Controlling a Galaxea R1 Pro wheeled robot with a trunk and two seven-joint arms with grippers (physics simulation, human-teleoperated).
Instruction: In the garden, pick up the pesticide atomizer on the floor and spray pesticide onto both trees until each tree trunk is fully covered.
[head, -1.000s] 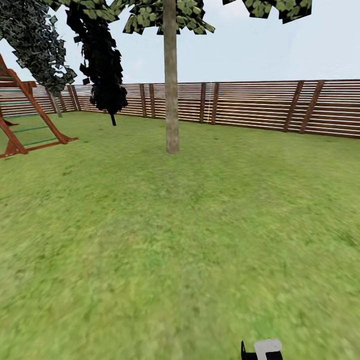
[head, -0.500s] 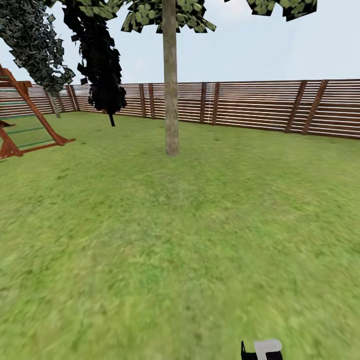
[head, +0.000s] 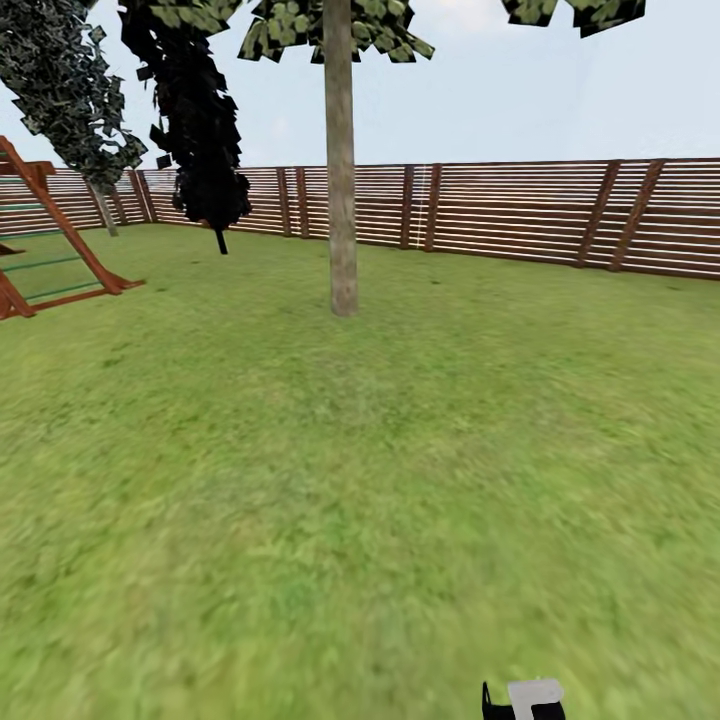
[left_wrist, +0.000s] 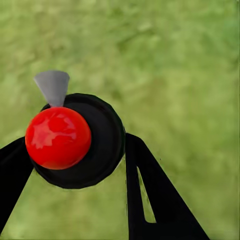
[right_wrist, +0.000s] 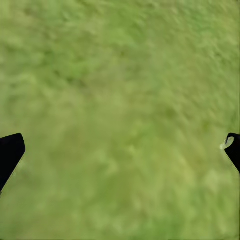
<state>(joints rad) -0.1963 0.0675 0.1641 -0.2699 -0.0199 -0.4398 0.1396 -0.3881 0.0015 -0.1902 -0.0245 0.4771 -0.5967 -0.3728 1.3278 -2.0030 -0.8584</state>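
Observation:
The pesticide atomizer (left_wrist: 75, 142) sits between the black fingers of my left gripper (left_wrist: 75, 146), which is shut on it. From above I see its red round knob, black cap and small grey nozzle. My right gripper (right_wrist: 121, 150) is open, its two black fingertips far apart over bare grass. Ahead in the head view stands one tree, its straight mottled beige trunk (head: 342, 200) rising from the lawn (head: 360, 480) into green leaves (head: 330, 25). More such leaves (head: 580, 10) hang at the top right. The trunk is several metres away.
A brown slat fence (head: 500, 215) closes the far side of the lawn. A black-foliaged narrow tree (head: 200, 130) and a red-brown wooden play frame (head: 50, 240) stand at the left. A small grey-white and black robot part (head: 525, 700) peeks over the head view's bottom edge.
The whole head view has shifted a little: the trunk's base sits slightly lower and the play frame has slid left, so the camera has moved towards the tree.

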